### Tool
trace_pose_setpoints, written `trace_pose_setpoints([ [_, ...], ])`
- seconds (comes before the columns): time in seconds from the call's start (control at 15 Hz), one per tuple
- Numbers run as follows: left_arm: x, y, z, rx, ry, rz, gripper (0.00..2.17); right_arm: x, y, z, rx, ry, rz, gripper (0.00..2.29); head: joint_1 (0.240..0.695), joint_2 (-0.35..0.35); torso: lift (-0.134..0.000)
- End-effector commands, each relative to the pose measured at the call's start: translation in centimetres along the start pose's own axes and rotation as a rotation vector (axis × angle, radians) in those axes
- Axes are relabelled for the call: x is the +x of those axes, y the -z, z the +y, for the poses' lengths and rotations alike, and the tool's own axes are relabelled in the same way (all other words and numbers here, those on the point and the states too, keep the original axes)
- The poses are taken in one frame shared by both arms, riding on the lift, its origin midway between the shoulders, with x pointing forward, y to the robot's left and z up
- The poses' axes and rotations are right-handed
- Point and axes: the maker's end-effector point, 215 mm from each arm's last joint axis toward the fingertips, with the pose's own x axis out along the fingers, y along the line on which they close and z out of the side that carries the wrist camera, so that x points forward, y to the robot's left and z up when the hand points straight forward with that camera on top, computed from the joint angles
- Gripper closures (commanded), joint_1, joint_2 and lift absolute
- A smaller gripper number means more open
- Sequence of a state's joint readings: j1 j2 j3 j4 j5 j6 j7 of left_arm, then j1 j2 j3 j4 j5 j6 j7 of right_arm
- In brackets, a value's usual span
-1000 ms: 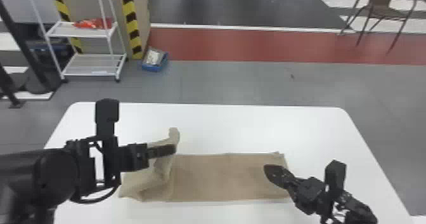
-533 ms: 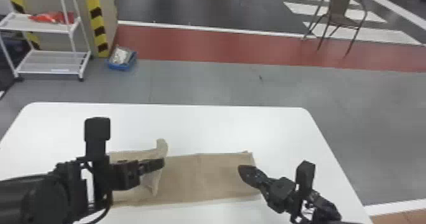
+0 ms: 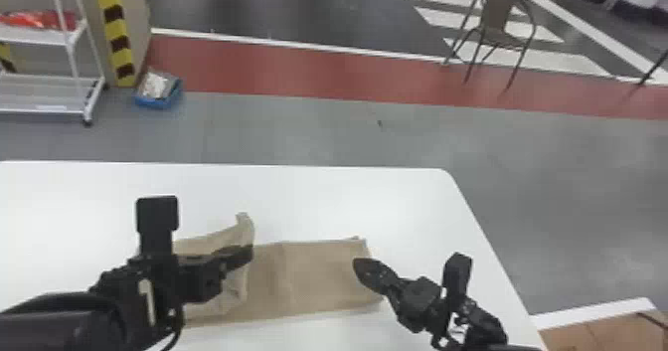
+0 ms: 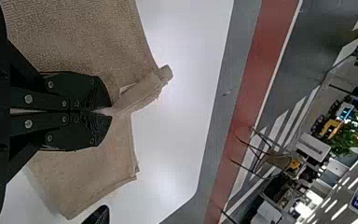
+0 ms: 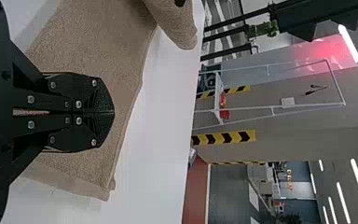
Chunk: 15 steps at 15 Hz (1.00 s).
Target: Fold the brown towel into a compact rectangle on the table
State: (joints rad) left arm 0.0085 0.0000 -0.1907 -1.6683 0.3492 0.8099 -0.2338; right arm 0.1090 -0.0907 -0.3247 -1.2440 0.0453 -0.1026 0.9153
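My left gripper point(image 3: 243, 255) is over the left part of the brown towel point(image 3: 318, 275), at a raised fold. In the left wrist view the left gripper point(image 4: 111, 111) is shut on a pinched ridge of the towel point(image 4: 140, 95), which stands up off the flat cloth. At the towel's right end, my right gripper point(image 3: 359, 265) is just above the cloth. The right wrist view has the right gripper point(image 5: 113, 112) with its fingers together over the towel point(image 5: 88, 46), and no cloth is seen between the tips. The left arm hides the towel's left end.
The white table point(image 3: 348, 196) has bare surface behind the towel and to its right. Beyond it on the floor stand a shelf rack point(image 3: 44, 109), a blue box point(image 3: 158, 96) and a chair point(image 3: 497, 22).
The head view has swung toward the right, so table and towel sit further left in it. The left gripper still holds the raised fold; the right one stays by the towel's right end.
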Motion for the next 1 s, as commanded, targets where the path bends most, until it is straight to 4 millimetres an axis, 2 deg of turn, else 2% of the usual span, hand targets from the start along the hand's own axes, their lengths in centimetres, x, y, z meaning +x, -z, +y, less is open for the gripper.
trace_pose_setpoints([
  [0.0,0.1,0.3,-0.1,-0.004,0.004,0.002,1.6,-0.2,0.0,-0.2,-0.005,0.004,-0.002,1.12,0.695,-0.288,0.0],
  [0.27,-0.3,2.6,-0.7,-0.023,0.024,0.035,1.6,0.0,0.0,-0.1,-0.002,0.005,-0.006,1.12,0.695,-0.298,0.0],
  [0.4,-0.5,3.2,-1.0,-0.029,0.032,0.041,1.6,0.1,0.0,0.1,0.001,0.005,-0.008,1.12,0.695,-0.303,0.0],
  [0.53,-0.3,3.0,-1.1,-0.024,0.035,0.039,1.54,0.3,0.0,0.2,0.008,0.005,-0.008,1.12,0.695,-0.307,0.0],
  [0.73,-0.2,2.8,-1.6,-0.027,0.059,0.04,0.21,0.3,0.1,0.2,0.015,0.006,-0.006,1.12,0.695,-0.307,0.0],
  [0.8,-0.2,2.8,-2.2,-0.034,0.082,0.042,0.07,0.2,0.2,0.1,0.016,0.006,-0.003,1.12,0.695,-0.308,0.0],
  [0.93,0.0,3.7,-3.8,-0.065,0.139,0.062,0.06,0.4,0.0,-0.1,0.04,0.007,-0.004,1.12,0.695,-0.315,0.0],
])
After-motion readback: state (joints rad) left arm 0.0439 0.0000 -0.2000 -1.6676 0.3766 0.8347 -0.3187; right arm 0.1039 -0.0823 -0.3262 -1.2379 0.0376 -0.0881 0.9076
